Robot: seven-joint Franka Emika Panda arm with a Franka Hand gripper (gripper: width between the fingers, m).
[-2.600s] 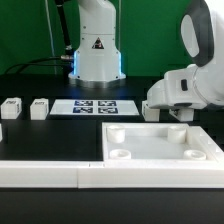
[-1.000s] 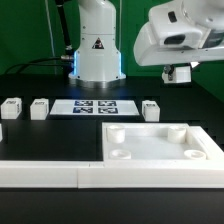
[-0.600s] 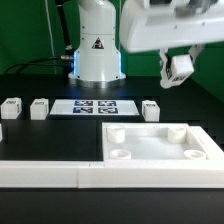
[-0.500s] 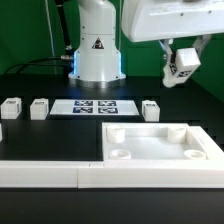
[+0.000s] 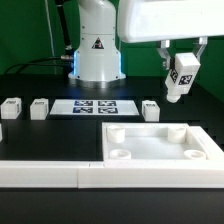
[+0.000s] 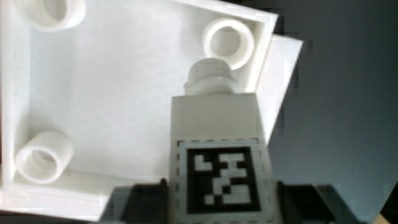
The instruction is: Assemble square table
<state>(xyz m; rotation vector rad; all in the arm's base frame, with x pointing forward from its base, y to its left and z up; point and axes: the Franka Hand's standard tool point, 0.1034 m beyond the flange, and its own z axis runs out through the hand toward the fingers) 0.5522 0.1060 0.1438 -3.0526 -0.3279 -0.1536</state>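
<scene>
The square table slab lies flat at the exterior view's right, rim and round corner sockets up. My gripper hangs in the air above its far right corner, shut on a white tagged leg that points down, slightly tilted. In the wrist view the leg runs away from my gripper, dark fingers on both its sides. Its round peg end shows just short of a corner socket of the slab. Three more legs lie on the table.
The marker board lies behind the slab, in front of the robot base. A long white rail runs along the front, at the slab's near left side. The table surface is black.
My gripper rose from the table at the right with a leg in it, moved slightly left and turned the leg from sideways to hanging peg end down.
</scene>
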